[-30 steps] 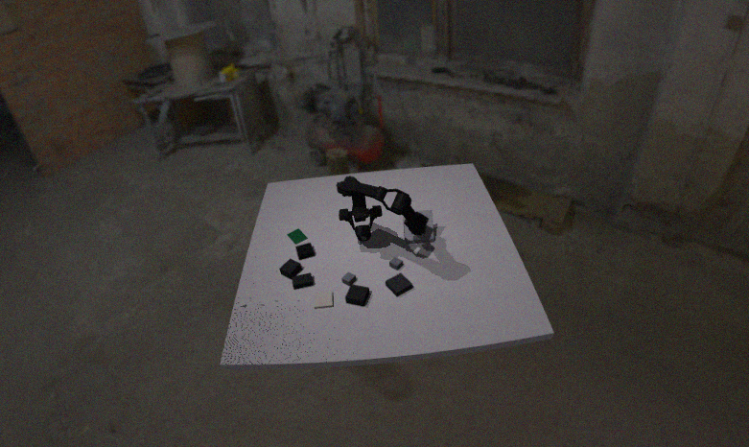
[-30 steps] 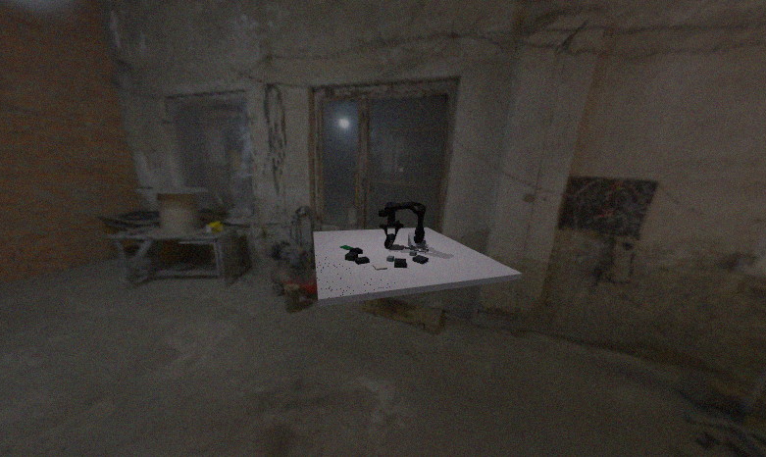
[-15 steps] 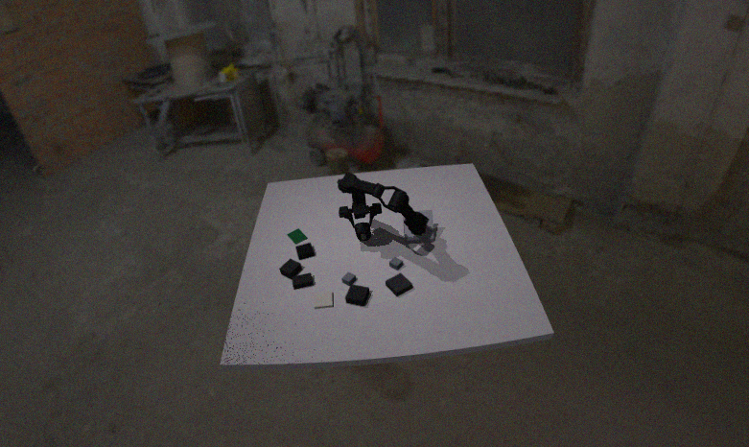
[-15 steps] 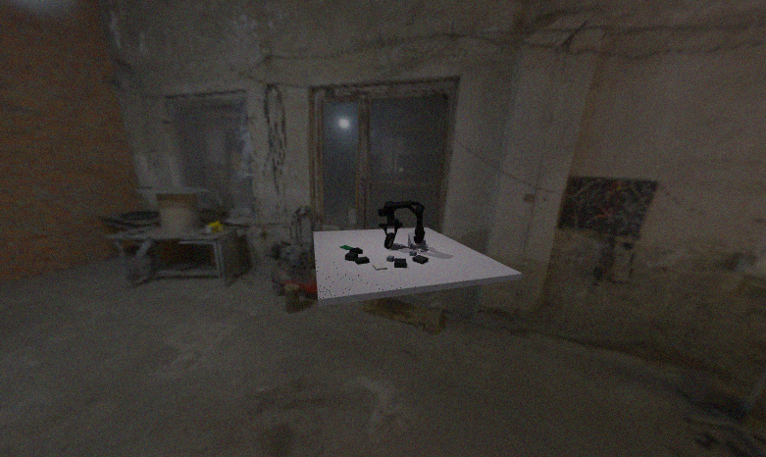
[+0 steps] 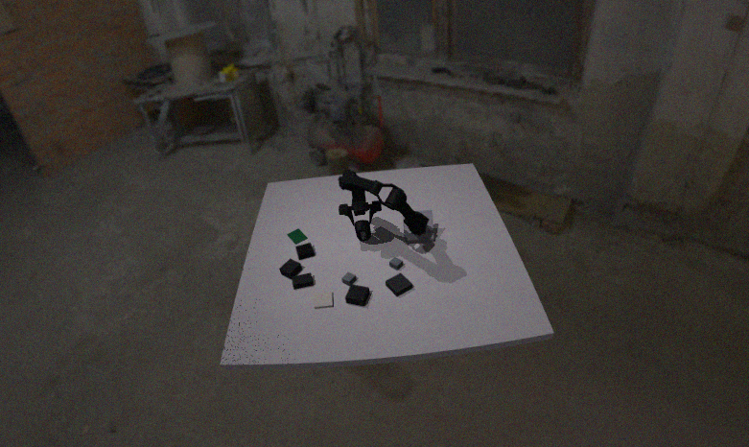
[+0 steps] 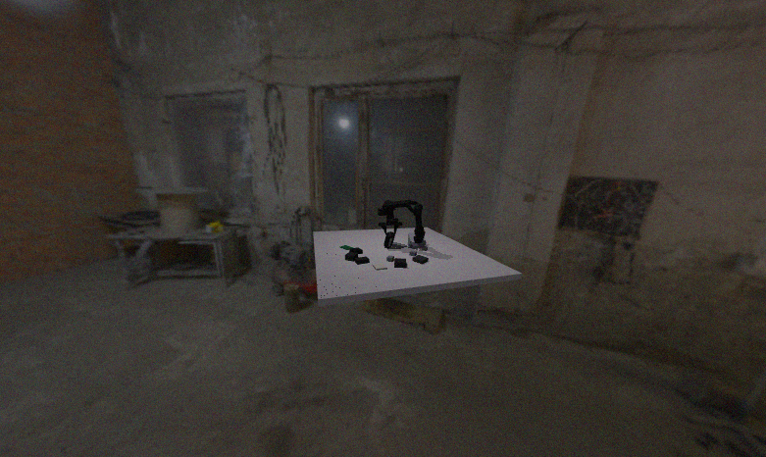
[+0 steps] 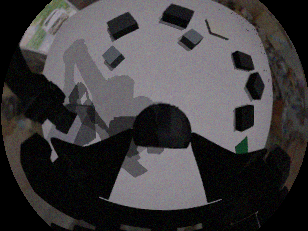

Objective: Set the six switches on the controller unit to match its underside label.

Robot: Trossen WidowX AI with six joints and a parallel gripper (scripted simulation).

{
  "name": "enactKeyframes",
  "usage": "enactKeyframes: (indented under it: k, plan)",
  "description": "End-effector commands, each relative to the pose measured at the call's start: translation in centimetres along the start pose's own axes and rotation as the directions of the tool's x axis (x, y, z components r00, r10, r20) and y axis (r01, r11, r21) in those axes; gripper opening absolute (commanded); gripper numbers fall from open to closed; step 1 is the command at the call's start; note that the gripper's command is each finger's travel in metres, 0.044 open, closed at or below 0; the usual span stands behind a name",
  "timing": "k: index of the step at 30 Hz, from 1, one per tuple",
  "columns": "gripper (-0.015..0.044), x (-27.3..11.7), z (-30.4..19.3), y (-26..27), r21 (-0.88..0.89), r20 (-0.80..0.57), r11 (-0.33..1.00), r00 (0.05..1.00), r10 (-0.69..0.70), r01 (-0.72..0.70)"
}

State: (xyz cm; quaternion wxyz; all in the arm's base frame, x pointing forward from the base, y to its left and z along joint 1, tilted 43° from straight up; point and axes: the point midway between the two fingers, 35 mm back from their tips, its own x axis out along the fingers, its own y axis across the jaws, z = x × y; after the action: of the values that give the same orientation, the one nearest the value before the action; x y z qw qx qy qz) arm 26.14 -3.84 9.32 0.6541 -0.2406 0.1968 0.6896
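Note:
My gripper [image 5: 362, 223] [image 6: 389, 235] [image 7: 162, 134] points down, its fingers well apart on both sides of a dark rounded unit [image 5: 362, 231] [image 6: 388, 242] [image 7: 162, 121]. The unit fills the gap between the fingertips and looks held low over the bench. I see no rocker switches, numbers or label on it, so I cannot tell which face shows or confirm that it is the controller. Two larger dark boxes, one [image 5: 357, 294] [image 6: 400, 263] [image 7: 177, 16] and another [image 5: 399, 284] [image 6: 420, 259] [image 7: 123, 25], lie on the bench. Their markings are too dim to read.
Three smaller dark modules [image 5: 304, 250] [image 5: 290, 269] [image 5: 302, 280] lie to the left. Two small grey blocks [image 5: 348, 278] [image 5: 395, 263] lie nearer the arm. A green plate [image 5: 296, 236] [image 7: 242, 145] and a beige plate [image 5: 323, 300] lie on the white bench [image 5: 449, 321].

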Motion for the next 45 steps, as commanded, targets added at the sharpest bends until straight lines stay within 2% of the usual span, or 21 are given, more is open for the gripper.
enactKeyframes:
  k: [1, 27, 45]
  plan:
    - [0.0336, -0.2, -0.5, -0.1, -0.010, 0.001, 1.000, 1.000, -0.001, 0.001]
    - [0.0338, -1.0, -2.7, -0.1, -0.010, 0.051, 1.000, 0.999, -0.001, 0.001]
    - [0.0338, -1.4, -4.0, -0.1, -0.011, 0.028, 1.000, 1.000, -0.001, 0.002]
